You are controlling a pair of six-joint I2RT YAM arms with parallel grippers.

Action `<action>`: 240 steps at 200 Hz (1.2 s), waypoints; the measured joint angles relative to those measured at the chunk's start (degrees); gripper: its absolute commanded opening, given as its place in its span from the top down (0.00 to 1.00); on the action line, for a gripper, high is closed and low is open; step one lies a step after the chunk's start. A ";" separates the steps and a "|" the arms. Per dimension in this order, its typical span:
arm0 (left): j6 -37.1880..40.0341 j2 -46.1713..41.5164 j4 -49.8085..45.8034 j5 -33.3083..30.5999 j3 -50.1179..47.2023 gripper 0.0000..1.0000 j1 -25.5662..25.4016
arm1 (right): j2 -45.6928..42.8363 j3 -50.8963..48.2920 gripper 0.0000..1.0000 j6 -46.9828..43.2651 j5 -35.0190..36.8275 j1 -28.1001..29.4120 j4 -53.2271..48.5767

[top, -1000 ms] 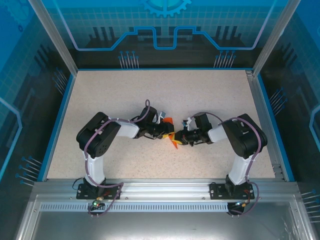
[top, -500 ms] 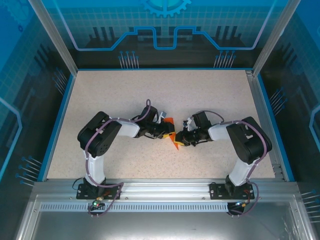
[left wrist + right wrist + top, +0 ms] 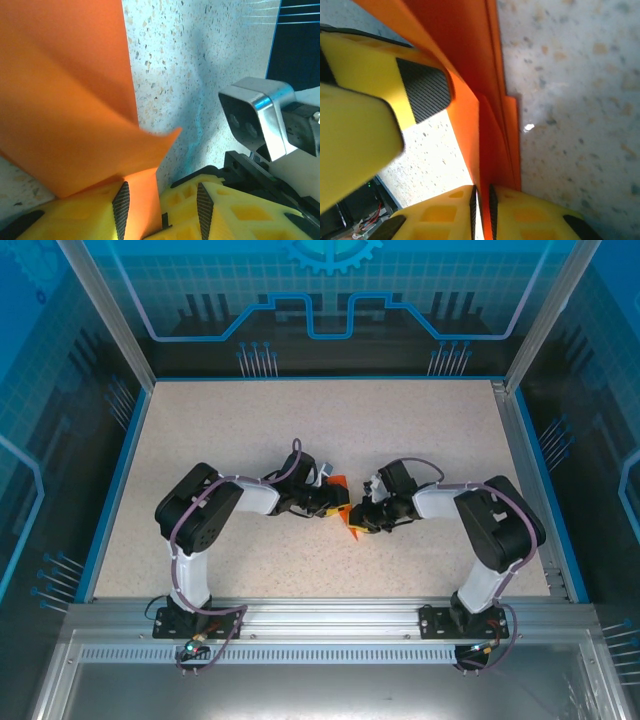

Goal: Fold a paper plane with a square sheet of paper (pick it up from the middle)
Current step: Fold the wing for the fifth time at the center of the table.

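I am watching the right pincer [image 3: 481, 202] through its own camera. Its jaws are pressing almost together and pinching the layered, folded edge of the paper [image 3: 470, 45] between them. The left pincer [image 3: 161, 202] is standing partly spread. A flap of the paper is rising between its jaws and lying against one pad [image 3: 121, 207], while the far pad [image 3: 202, 207] is staying clear of it, so I am reading that side as bracing the sheet, not gripping it. From above, the two pincers are meeting nose to nose near the middle of the table [image 3: 250, 430], with the paper between them, partly folded and seemingly standing up on edge instead of lying flat.

I am treating the paper as almost weightless and limp wherever it is a single layer. It is stiffening only along the creases, where several layers are stacking. A hard squeeze or a sideways tug is likely to crumple or tear it, and a loose corner is likely to bend away from the pads. So I am favouring a light hold on the layered crease near its middle, pads flat across the fold.
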 measured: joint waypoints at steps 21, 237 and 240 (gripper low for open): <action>0.42 0.00 -0.37 0.02 0.17 0.56 0.00 | -1.25 0.13 0.79 -0.83 1.70 0.74 -2.89; 0.81 0.02 -0.70 0.07 0.26 0.57 -0.02 | -2.54 1.81 0.91 -1.99 5.07 1.73 -10.36; 0.81 0.02 -0.72 0.07 0.26 0.57 -0.02 | -2.54 1.81 0.91 -1.88 5.07 1.73 -10.43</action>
